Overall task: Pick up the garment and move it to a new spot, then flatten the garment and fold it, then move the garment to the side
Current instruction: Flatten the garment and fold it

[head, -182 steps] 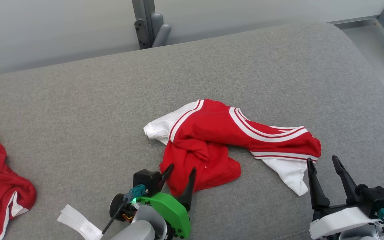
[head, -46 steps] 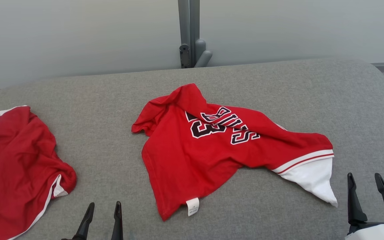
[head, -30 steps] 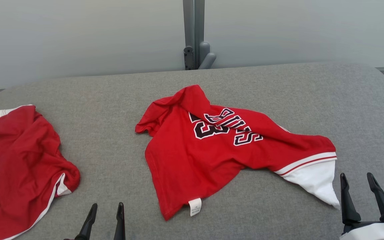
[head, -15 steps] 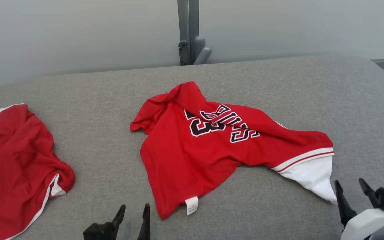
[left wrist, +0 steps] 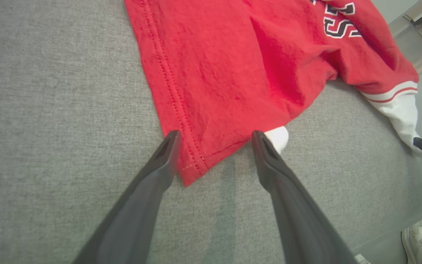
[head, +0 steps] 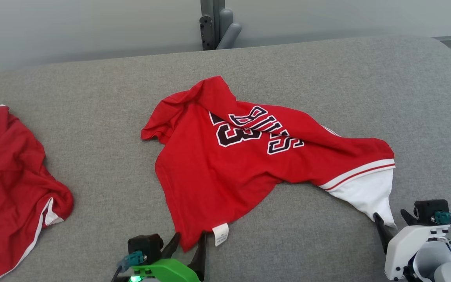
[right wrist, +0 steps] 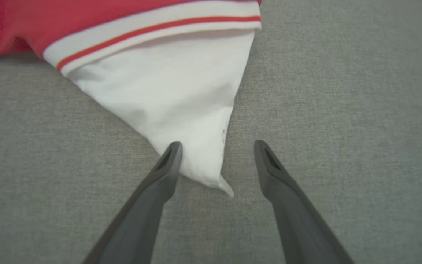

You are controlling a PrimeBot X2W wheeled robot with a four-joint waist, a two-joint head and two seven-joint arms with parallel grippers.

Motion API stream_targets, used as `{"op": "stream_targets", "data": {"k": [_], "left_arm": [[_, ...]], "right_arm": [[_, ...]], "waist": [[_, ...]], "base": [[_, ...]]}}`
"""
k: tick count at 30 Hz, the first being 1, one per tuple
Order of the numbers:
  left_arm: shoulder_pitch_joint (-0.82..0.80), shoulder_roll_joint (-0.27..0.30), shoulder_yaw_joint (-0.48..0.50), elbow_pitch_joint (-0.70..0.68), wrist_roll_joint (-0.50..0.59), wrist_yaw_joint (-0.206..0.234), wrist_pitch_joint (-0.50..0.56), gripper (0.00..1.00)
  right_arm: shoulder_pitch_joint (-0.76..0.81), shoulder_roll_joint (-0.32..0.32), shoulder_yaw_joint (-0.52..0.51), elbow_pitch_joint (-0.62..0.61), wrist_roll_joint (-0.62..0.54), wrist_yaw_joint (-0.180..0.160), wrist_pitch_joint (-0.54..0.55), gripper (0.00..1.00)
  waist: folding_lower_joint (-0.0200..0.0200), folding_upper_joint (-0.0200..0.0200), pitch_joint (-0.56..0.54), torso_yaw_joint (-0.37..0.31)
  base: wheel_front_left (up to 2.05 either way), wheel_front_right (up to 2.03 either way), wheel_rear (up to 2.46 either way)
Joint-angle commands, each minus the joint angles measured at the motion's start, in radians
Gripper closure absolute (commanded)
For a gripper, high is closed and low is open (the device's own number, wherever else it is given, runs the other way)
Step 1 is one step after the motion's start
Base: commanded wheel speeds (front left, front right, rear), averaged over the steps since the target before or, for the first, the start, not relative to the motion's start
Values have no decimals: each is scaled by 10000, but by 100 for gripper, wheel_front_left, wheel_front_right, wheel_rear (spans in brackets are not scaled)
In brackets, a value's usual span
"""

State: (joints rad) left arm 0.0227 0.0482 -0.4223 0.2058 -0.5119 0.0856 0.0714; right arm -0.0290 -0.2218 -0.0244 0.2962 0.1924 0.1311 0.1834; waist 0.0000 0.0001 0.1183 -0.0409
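The second red garment (head: 10,176) runs off your head view's left and bottom edges. On the jersey (head: 225,172) a fold hides part of the lettering (head: 257,131), and you cannot read the print on the white tag (head: 220,234): too small. The right gripper (head: 390,215) has its outer finger mostly behind its camera block (head: 429,208). A shoe (left wrist: 414,234) is clipped at the left wrist view's corner.

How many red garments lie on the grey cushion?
2. The red jersey lies in the middle; a second red garment lies at the left edge, partly cut off by the picture.
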Motion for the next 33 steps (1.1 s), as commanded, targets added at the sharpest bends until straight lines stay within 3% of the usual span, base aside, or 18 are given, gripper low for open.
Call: {"op": "stream_targets", "data": {"k": [1, 20, 33], "left_arm": [[-211, 43, -57, 83, -169, 61, 58, 0], [-396, 288, -283, 700, 8, 400, 0, 0], [-531, 349, -518, 1052, -107, 224, 157, 0]], "right_arm": [[-212, 53, 42, 217, -17, -7, 7, 0], [-972, 148, 683, 1785, 252, -7, -714, 0], [-1134, 177, 892, 2001, 331, -2, -789, 0]], "waist": [[0, -1, 147, -5], [0, -1, 305, 31], [0, -1, 381, 8]], "base": [[0, 0, 0], [0, 0, 0], [0, 0, 0]]}}
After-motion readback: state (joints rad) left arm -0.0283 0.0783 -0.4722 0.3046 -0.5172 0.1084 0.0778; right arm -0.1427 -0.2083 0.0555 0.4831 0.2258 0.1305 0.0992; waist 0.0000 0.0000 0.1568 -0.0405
